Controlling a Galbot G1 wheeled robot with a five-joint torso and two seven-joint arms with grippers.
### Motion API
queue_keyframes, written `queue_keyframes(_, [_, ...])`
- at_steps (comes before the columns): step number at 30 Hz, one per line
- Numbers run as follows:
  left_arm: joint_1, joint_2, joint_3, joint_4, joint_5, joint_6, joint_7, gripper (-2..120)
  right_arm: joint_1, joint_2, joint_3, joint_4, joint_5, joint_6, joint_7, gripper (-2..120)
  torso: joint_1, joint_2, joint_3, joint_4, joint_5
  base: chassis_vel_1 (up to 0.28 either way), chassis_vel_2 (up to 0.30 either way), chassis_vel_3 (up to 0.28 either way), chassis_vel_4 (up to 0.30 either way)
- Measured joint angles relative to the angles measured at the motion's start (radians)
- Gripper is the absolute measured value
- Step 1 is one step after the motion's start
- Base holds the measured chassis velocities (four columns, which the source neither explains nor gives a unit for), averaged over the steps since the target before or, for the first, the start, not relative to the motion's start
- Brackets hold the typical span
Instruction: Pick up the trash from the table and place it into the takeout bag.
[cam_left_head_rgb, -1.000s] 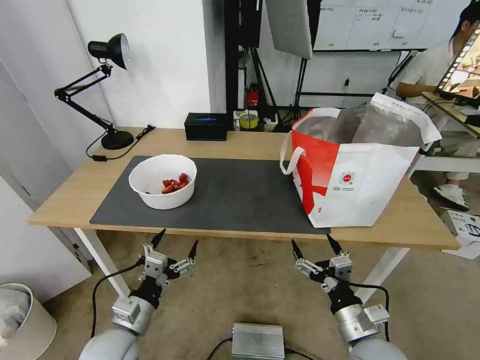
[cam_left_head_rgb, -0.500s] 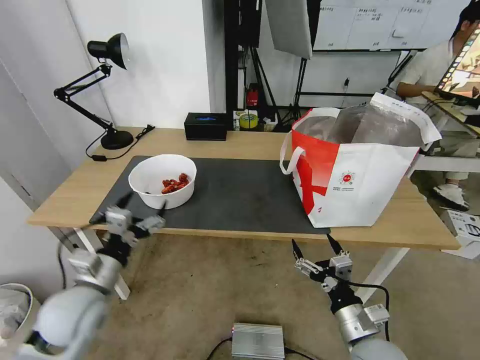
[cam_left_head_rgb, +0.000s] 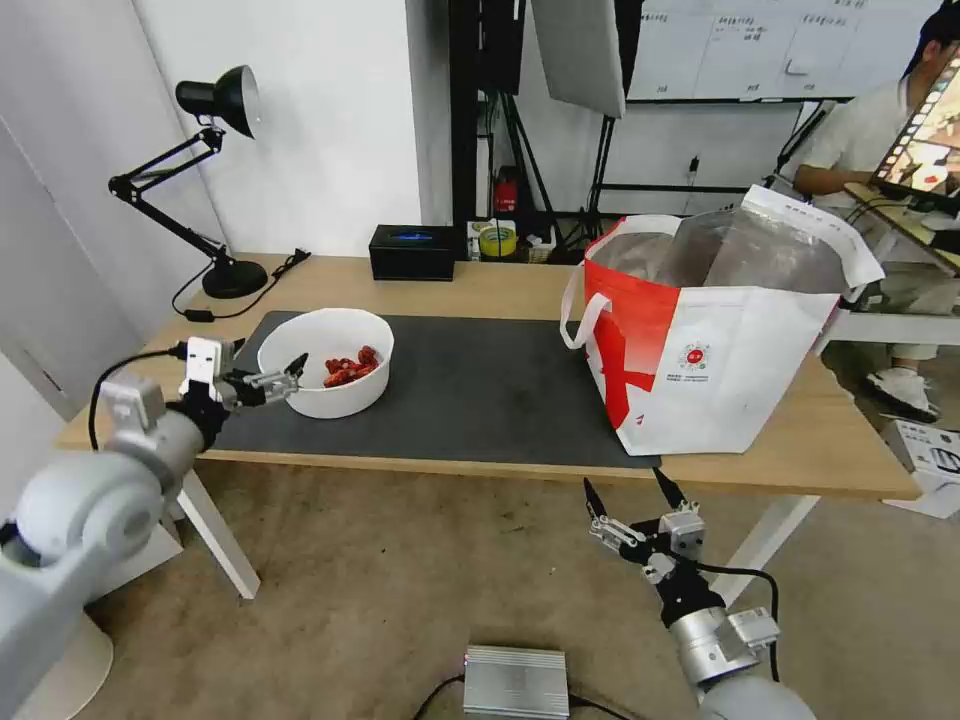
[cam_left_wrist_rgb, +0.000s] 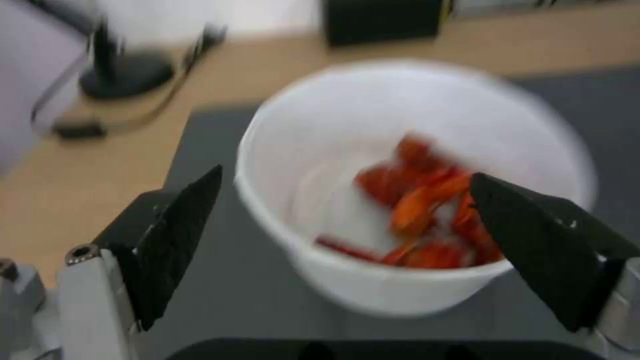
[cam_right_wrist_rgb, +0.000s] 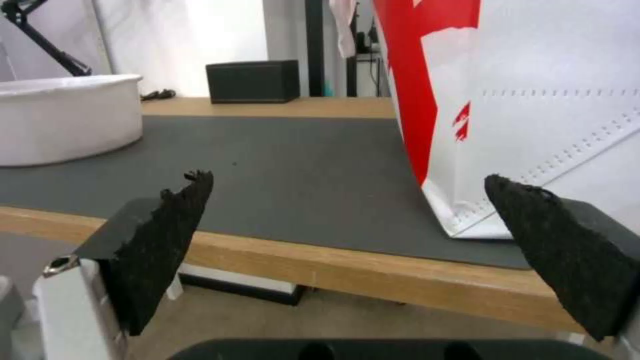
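Note:
The trash in view is a white round bowl (cam_left_head_rgb: 325, 362) with red scraps (cam_left_head_rgb: 350, 367), standing on the left part of the dark grey mat (cam_left_head_rgb: 480, 390) on the table (cam_left_head_rgb: 500, 280). My left gripper (cam_left_head_rgb: 268, 357) hovers open at the bowl's left rim. In the left wrist view the bowl (cam_left_wrist_rgb: 413, 165) lies just beyond the spread fingertips of that gripper (cam_left_wrist_rgb: 347, 174). The red-and-white takeout bag (cam_left_head_rgb: 720, 350) stands open on the table's right side. In front of the table's front edge, my right gripper (cam_left_head_rgb: 625, 482) is open and holds nothing. Its wrist view shows the bag (cam_right_wrist_rgb: 533, 100) and bowl (cam_right_wrist_rgb: 67, 117).
A black desk lamp (cam_left_head_rgb: 215, 100) and its cable sit at the table's back left. A black rectangular box (cam_left_head_rgb: 412, 252) and a tape roll (cam_left_head_rgb: 497, 240) are at the back edge. A silver box (cam_left_head_rgb: 515, 682) lies on the floor between the arms.
My left arm has risen from in front of the table's front edge, swung out left and come up to the bowl's left side. The right arm has not moved.

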Motion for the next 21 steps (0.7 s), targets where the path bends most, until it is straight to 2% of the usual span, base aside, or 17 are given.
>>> queue_keyframes(2, [-0.031, 0.028, 0.016, 0.051, -0.055, 0.046, -0.015, 100, 0.0, 0.0, 0.0, 0.0, 0.0, 0.0, 0.0, 100, 0.0, 0.0, 0.0, 0.0, 0.0002, 0.0, 0.0, 0.0, 0.0])
queue_keyframes(3, [-0.031, 0.028, 0.016, 0.051, -0.055, 0.046, -0.015, 100, 0.0, 0.0, 0.0, 0.0, 0.0, 0.0, 0.0, 100, 0.0, 0.0, 0.0, 0.0, 0.0002, 0.0, 0.0, 0.0, 0.0])
queue_keyframes(6, [-0.114, 0.043, 0.082, 0.152, -0.132, 0.077, -0.021, 100, 0.0, 0.0, 0.0, 0.0, 0.0, 0.0, 0.0, 100, 0.0, 0.0, 0.0, 0.0009, 0.0, 0.0, 0.0, 0.0, 0.0])
queue_keyframes(7, [-0.114, 0.043, 0.082, 0.152, -0.132, 0.077, -0.021, 100, 0.0, 0.0, 0.0, 0.0, 0.0, 0.0, 0.0, 100, 0.0, 0.0, 0.0, 0.0009, 0.0, 0.0, 0.0, 0.0, 0.0])
queue_keyframes(11, [-0.216, 0.033, 0.16, 0.231, -0.211, 0.091, -0.025, 100, 0.0, 0.0, 0.0, 0.0, 0.0, 0.0, 0.0, 100, 0.0, 0.0, 0.0, 0.0001, 0.0003, 0.0, 0.0, 0.0, 0.0])
queue_keyframes(16, [-0.281, 0.006, 0.205, 0.274, -0.294, 0.098, -0.058, 100, 0.0, 0.0, 0.0, 0.0, 0.0, 0.0, 0.0, 100, 0.0, 0.0, 0.0, 0.0003, 0.0003, 0.0, 0.0, 0.0, 0.0])
queue_keyframes(20, [-0.305, -0.006, 0.232, 0.293, -0.307, 0.1, -0.068, 100, 0.0, 0.0, 0.0, 0.0, 0.0, 0.0, 0.0, 100, 0.0, 0.0, 0.0, 0.0004, 0.0002, 0.0, 0.0, 0.0, 0.0])
queue_keyframes(21, [-0.34, -0.017, 0.267, 0.312, -0.317, 0.102, -0.081, 100, 0.0, 0.0, 0.0, 0.0, 0.0, 0.0, 0.0, 100, 0.0, 0.0, 0.0, 0.0004, 0.0003, 0.0, 0.0, 0.0, 0.0])
